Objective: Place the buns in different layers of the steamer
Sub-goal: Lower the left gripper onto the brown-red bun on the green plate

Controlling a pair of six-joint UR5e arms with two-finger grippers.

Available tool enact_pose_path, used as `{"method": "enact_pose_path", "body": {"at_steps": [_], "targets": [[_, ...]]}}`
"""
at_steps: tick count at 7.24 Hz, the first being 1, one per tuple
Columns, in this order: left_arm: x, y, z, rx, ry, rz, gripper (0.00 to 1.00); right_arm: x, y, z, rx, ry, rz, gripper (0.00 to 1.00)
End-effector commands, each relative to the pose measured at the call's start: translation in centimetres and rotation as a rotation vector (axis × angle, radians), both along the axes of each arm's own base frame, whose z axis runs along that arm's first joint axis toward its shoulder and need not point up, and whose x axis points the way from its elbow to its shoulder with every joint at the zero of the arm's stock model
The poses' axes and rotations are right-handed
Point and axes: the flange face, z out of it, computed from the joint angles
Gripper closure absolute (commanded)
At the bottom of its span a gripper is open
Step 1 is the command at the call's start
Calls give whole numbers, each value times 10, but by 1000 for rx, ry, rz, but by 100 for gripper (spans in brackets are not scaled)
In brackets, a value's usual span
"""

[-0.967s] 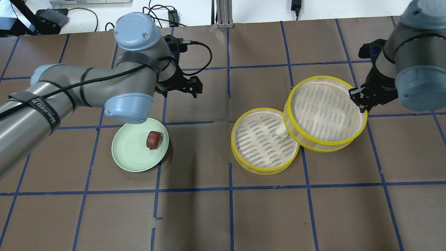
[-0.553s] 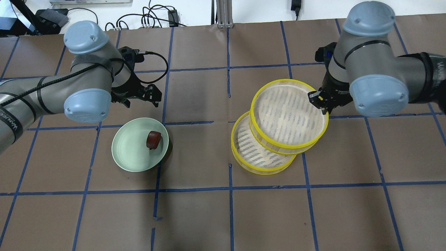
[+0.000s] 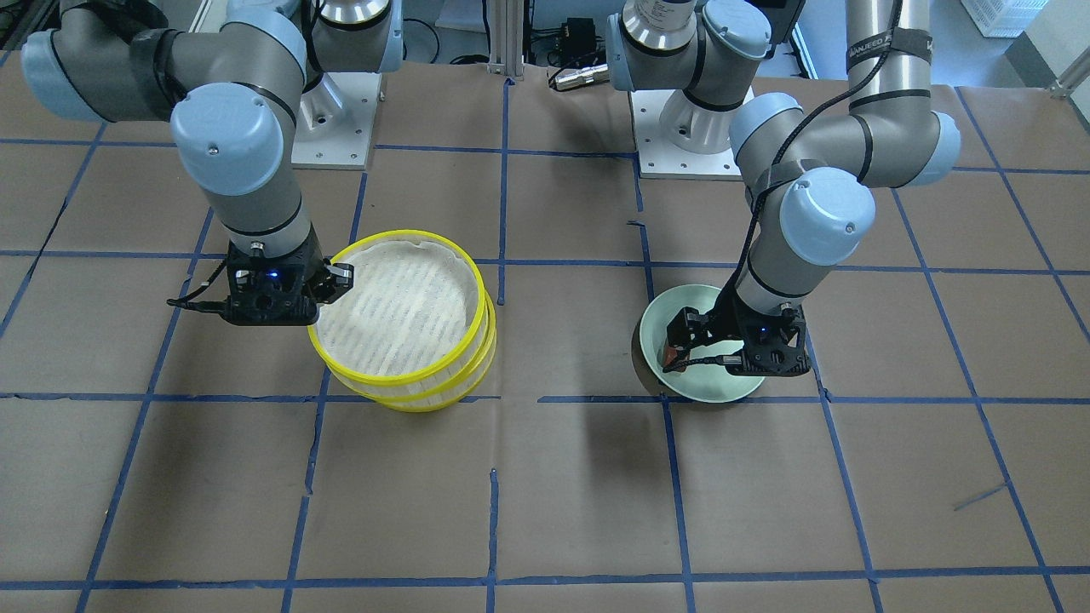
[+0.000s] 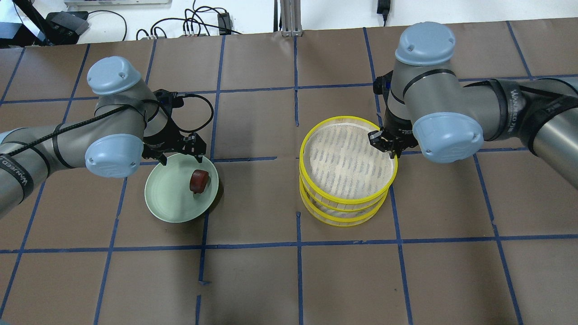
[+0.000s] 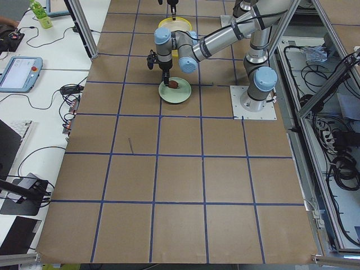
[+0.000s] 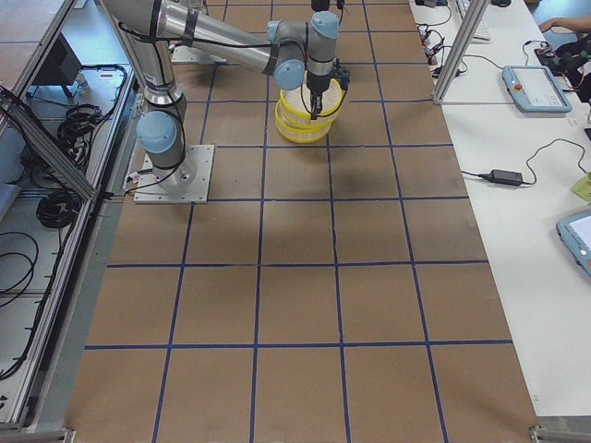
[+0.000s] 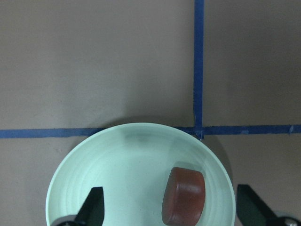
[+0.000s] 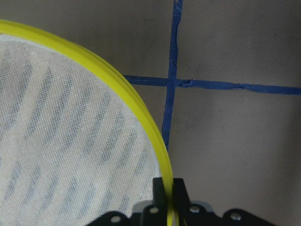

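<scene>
Pinching the yellow rim of the upper steamer tray (image 4: 343, 119), the right end effector (image 4: 384, 141) holds it over the lower tray (image 4: 344, 222), slightly offset. The left end effector (image 4: 180, 155) hangs wide open over a green plate (image 4: 165, 201) on the surface (image 4: 253, 275); the reddish-brown bun (image 4: 199, 179) lies on that plate.

lower layer (image 4: 345, 219) floor: hidden under upper layer (image 4: 347, 158) | plate (image 7: 131, 160): cut by bottom edge, left wrist view
</scene>
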Motion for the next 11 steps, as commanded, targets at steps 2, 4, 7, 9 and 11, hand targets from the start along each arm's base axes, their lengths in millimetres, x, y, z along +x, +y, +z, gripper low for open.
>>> {"method": "enact_pose_path", "body": {"at_steps": [2,4,7,9,11], "targets": [[-3,17,-28,61,10,23,0,-1,5,-10,13,13,2,92],[-5,18,-33,71,33,51,3,0,5,-11,-5,7,-3,92],[-6,14,-43,70,40,52,30,1,3,-18,-15,6,-3,91],[-6,10,-38,57,35,77,87,16,7,-21,-16,9,28,91],[-6,10,-36,48,34,85,98,14,6,-21,-14,21,33,91]]}}
